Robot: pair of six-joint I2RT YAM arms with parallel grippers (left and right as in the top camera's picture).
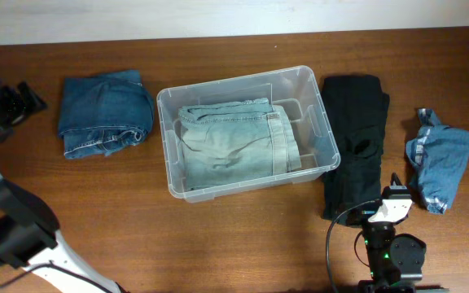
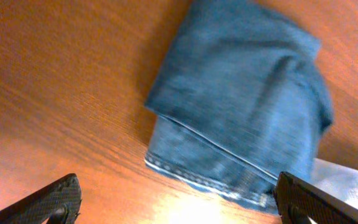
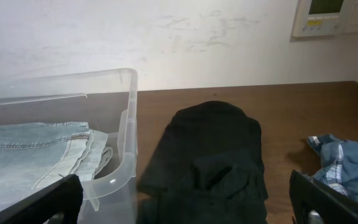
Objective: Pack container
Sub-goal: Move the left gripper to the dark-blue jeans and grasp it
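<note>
The clear plastic container [image 1: 233, 81] stands mid-table with folded light-blue jeans [image 1: 234, 142] inside. Folded dark-blue jeans [image 1: 104, 112] lie to its left, a black garment [image 1: 355, 142] just to its right, and a blue shirt [image 1: 438, 159] at the far right. My left gripper [image 1: 19, 102] is open and empty at the far left. In the left wrist view it [image 2: 178, 186] hangs over the table before the dark-blue jeans [image 2: 241, 99]. My right gripper [image 1: 396, 185] is open and empty by the black garment's near end. It [image 3: 185, 180] faces the black garment [image 3: 210, 155], with the container wall [image 3: 129, 118] on the left.
The brown wooden table [image 1: 218, 244] ends at a pale wall along the back. A wall thermostat [image 3: 328, 15] shows in the right wrist view. The blue shirt [image 3: 347, 168] lies right of the black garment.
</note>
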